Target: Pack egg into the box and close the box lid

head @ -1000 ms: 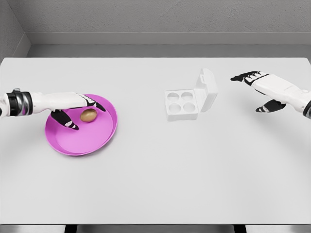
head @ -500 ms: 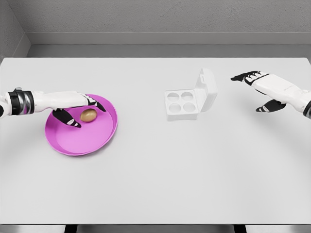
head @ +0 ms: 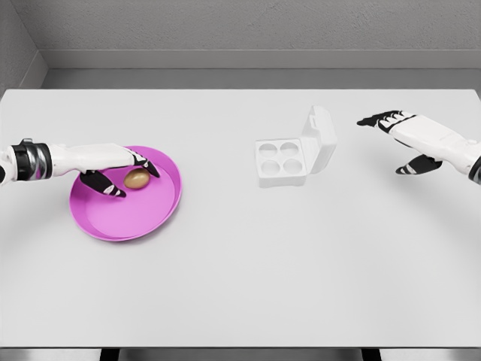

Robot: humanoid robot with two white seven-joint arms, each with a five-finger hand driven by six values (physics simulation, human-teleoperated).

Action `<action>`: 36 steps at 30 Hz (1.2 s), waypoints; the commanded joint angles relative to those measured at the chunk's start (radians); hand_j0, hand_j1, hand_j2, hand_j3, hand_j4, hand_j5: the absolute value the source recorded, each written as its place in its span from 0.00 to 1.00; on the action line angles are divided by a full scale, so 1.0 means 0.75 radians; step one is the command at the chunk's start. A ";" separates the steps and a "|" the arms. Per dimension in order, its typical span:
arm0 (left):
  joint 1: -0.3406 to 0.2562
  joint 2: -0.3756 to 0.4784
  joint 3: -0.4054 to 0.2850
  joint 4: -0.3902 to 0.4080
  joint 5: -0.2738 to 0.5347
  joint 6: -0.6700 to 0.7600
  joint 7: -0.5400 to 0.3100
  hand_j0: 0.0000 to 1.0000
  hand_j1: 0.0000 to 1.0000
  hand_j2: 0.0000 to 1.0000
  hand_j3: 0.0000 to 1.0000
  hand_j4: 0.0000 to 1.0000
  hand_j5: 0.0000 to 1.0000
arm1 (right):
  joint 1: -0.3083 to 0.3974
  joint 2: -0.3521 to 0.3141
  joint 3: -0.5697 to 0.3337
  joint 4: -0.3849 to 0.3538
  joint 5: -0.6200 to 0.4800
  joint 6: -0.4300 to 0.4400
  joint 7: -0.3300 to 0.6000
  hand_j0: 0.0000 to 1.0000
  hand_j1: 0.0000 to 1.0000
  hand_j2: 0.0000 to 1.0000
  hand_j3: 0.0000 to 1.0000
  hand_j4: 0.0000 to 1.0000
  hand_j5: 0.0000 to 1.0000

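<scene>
I log: smooth brown oval egg (head: 137, 178) on glossy magenta round plate (head: 124, 214); left hand (head: 113, 170) fingers loosely bracketing egg, grip unconfirmed; white moulded four-cup box (head: 282, 162), lid up; right hand (head: 402, 139) fingers spread, empty.

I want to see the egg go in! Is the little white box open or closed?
Open. The box has its lid standing up at the right side, and all four round cups inside show, empty.

White table (head: 240, 286), grey textured back wall (head: 248, 26), grey side wall at left, even light
</scene>
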 commanded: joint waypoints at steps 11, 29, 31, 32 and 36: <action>0.002 -0.003 0.007 0.011 0.007 0.001 0.002 0.63 0.63 0.63 0.63 0.63 0.63 | 0.000 -0.001 -0.001 -0.002 -0.009 0.004 -0.001 1.00 1.00 1.00 1.00 1.00 1.00; 0.008 -0.017 0.044 0.029 0.005 0.001 0.002 0.50 0.50 0.50 0.50 0.50 0.50 | 0.002 0.001 -0.001 0.001 -0.009 0.004 -0.001 1.00 1.00 1.00 1.00 1.00 1.00; 0.008 -0.013 0.068 0.029 0.005 0.001 0.002 0.50 0.50 0.50 0.50 0.50 0.50 | 0.002 0.001 -0.001 0.001 -0.009 0.004 -0.001 1.00 1.00 1.00 1.00 1.00 1.00; 0.008 -0.009 0.083 0.029 0.005 0.001 0.002 0.50 0.50 0.50 0.50 0.50 0.50 | 0.002 0.001 -0.001 0.001 -0.009 0.004 -0.001 1.00 1.00 1.00 1.00 1.00 1.00; 0.010 -0.001 0.107 0.027 0.005 0.001 0.002 0.50 0.50 0.50 0.50 0.50 0.50 | 0.002 0.001 -0.001 0.001 -0.009 0.004 -0.001 1.00 1.00 1.00 1.00 1.00 1.00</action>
